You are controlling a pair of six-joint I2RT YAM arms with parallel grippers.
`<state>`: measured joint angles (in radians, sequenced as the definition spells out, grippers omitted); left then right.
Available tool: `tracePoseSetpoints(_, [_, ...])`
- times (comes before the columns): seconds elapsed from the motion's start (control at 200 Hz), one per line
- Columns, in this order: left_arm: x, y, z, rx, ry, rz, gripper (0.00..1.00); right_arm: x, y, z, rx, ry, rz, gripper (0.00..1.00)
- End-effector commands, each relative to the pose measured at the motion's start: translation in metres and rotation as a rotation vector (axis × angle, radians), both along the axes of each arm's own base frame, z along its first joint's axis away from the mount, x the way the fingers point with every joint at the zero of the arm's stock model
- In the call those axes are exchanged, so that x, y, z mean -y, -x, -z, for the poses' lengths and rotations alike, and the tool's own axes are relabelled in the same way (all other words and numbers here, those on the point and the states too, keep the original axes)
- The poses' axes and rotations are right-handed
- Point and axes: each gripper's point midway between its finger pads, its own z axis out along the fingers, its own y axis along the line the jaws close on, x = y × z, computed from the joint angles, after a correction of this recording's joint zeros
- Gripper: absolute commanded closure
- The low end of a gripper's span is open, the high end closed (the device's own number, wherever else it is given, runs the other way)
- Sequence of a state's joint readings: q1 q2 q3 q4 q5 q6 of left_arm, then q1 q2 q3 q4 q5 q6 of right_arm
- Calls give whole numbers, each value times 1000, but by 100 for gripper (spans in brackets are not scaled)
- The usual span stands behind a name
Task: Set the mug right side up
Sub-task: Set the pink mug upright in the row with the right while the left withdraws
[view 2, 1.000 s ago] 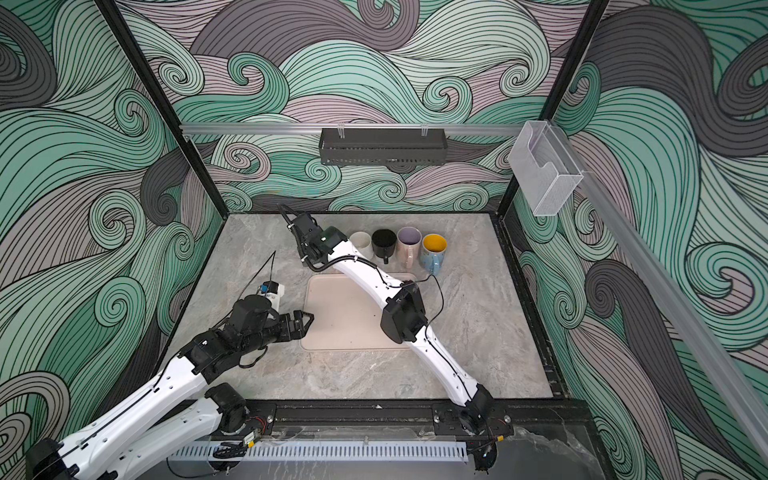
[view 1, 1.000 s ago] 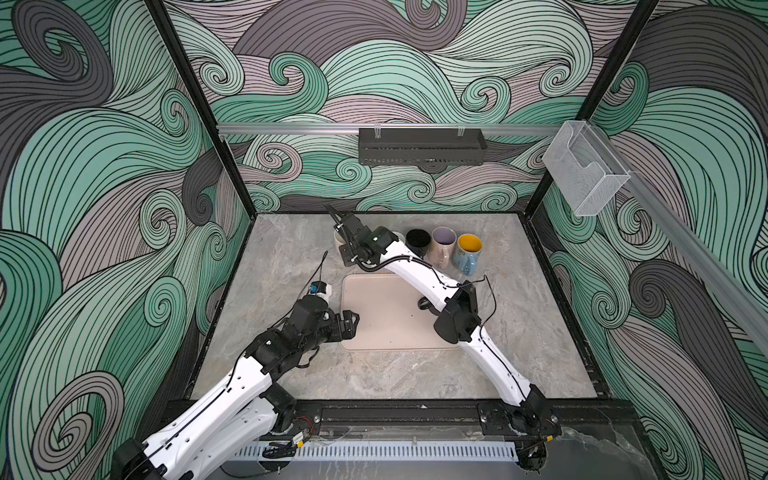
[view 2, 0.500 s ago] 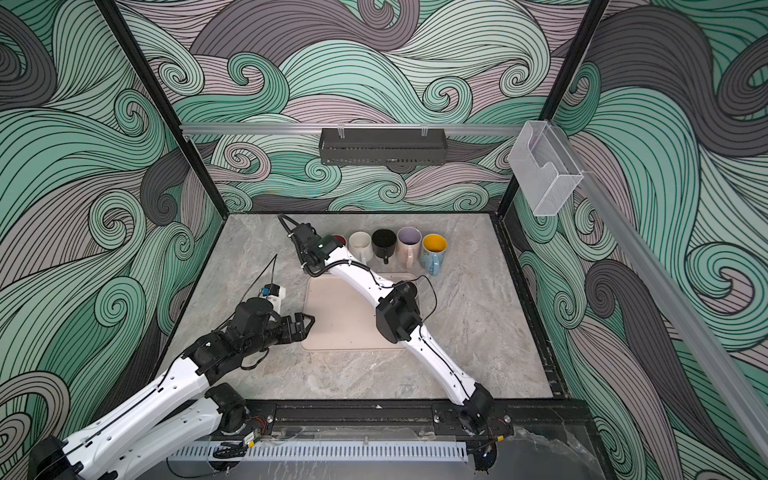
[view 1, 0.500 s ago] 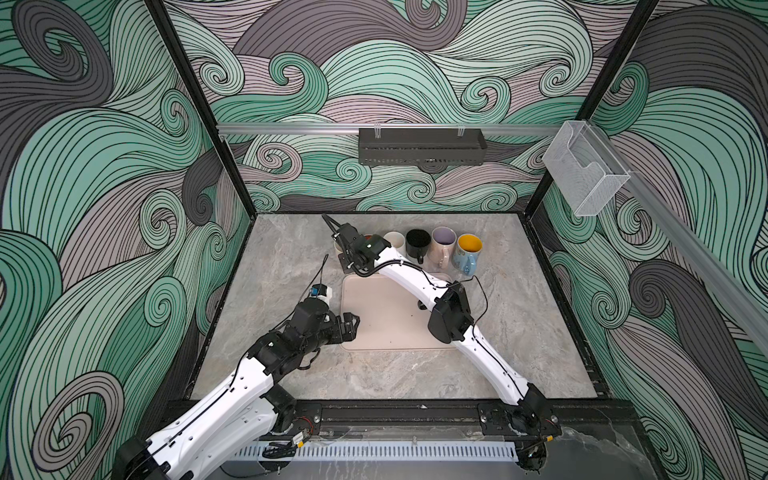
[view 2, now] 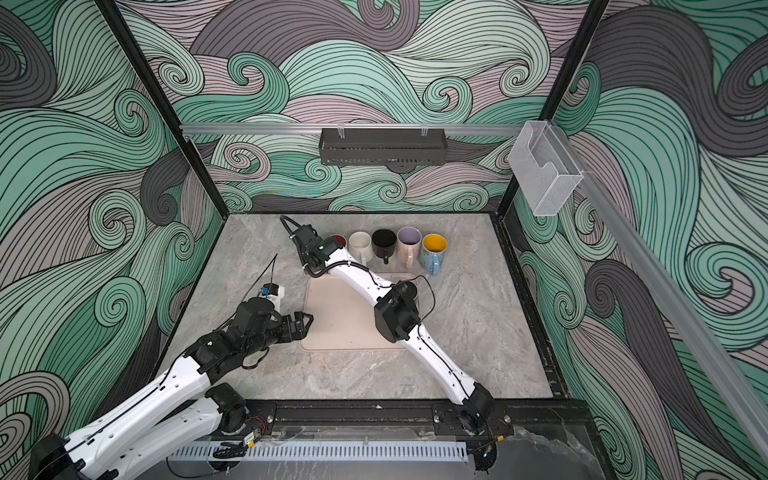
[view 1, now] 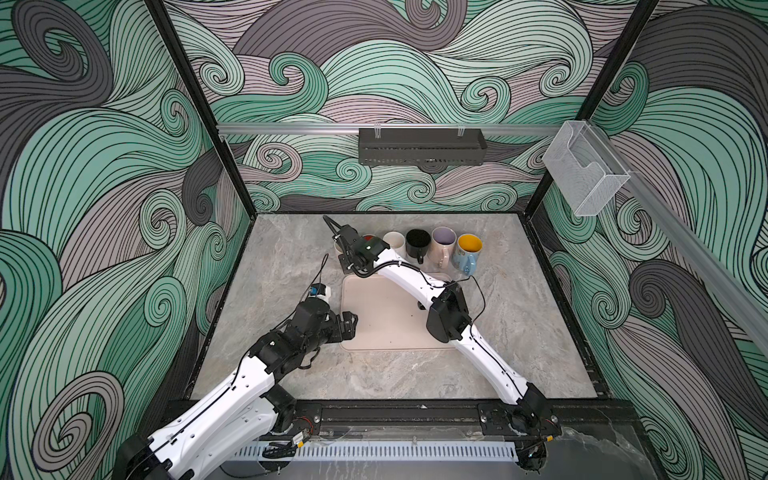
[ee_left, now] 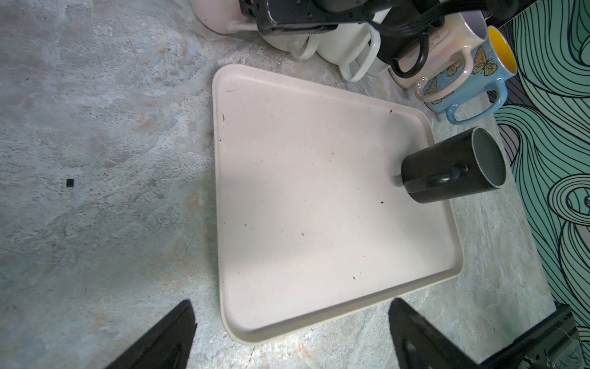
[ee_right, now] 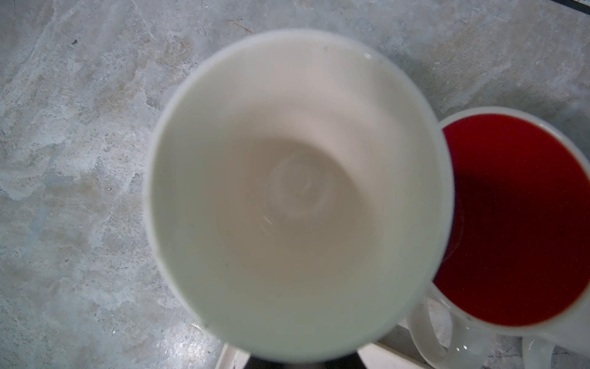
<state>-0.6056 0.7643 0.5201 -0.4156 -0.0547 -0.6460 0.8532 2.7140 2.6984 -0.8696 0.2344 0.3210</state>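
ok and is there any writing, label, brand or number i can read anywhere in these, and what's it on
No readable text anywhere.
blue mug: butterfly pictures only, no words.
white mug, black mug, tray: blank.
Possible faint marks on the black housing at the edge of the left wrist view: too blurred to read.

Pale mug (ee_right: 297, 191): cream-white glazed interior, pinkish outer wall, upright with its mouth facing the right wrist camera. It is above the grey marble tabletop (ee_right: 79, 159), just beside the red-lined mug (ee_right: 510, 223).
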Motion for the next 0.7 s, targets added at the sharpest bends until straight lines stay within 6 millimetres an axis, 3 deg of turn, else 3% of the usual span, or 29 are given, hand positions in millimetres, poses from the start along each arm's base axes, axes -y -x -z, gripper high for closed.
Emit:
tracePoseSetpoints(0.0, [-2,-2,2,9,-24,-1,4,-3,-17,-30,85,-60,35,100])
tracePoseSetpoints(0.535, [-12,1,7,7,-58,-30,3,3,-18,-14,78,-18,55,83])
tracePoseSetpoints(0.695, [-13,3,7,7,-55,-32,2,-2,-16,-17,77,-32,46,72])
